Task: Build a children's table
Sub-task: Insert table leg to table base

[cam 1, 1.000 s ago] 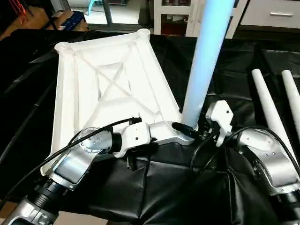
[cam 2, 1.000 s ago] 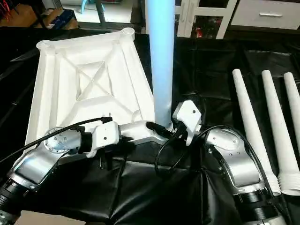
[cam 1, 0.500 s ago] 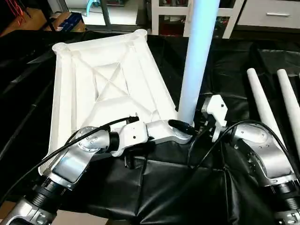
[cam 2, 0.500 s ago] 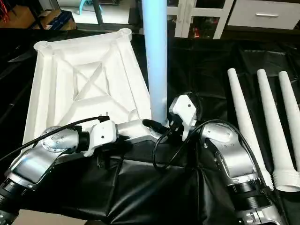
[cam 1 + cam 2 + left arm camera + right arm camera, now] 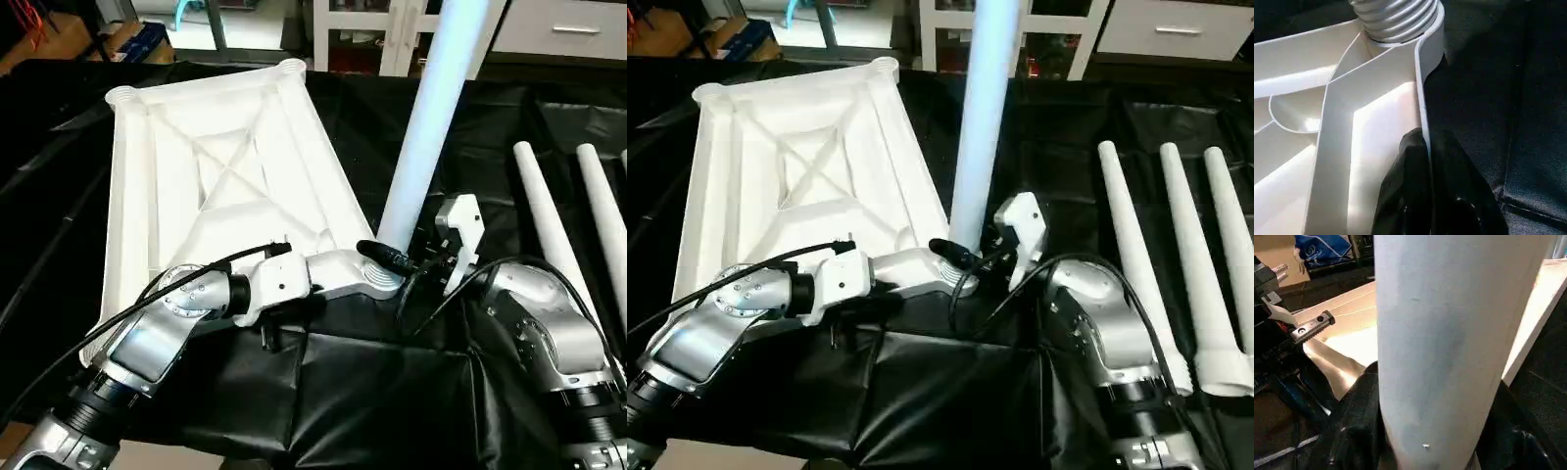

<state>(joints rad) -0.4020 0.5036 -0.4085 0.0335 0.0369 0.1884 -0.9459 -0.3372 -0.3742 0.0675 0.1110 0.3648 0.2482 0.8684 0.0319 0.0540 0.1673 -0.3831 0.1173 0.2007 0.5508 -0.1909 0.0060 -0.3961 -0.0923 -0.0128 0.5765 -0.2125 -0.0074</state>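
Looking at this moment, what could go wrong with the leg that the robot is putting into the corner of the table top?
1. The upright leg leans to one side at the near corner socket, so its ribbed end may jam or seat crooked.
2. The left gripper pinches only the thin rim of the table top; pushing the leg could make the top slide on the black cloth.
3. If the right gripper lets go early, the leg may topple towards the spare legs.

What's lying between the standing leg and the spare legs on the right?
Bare black cloth separates the standing leg from the spare legs; the right forearm crosses nearer the robot, in the right eye view.
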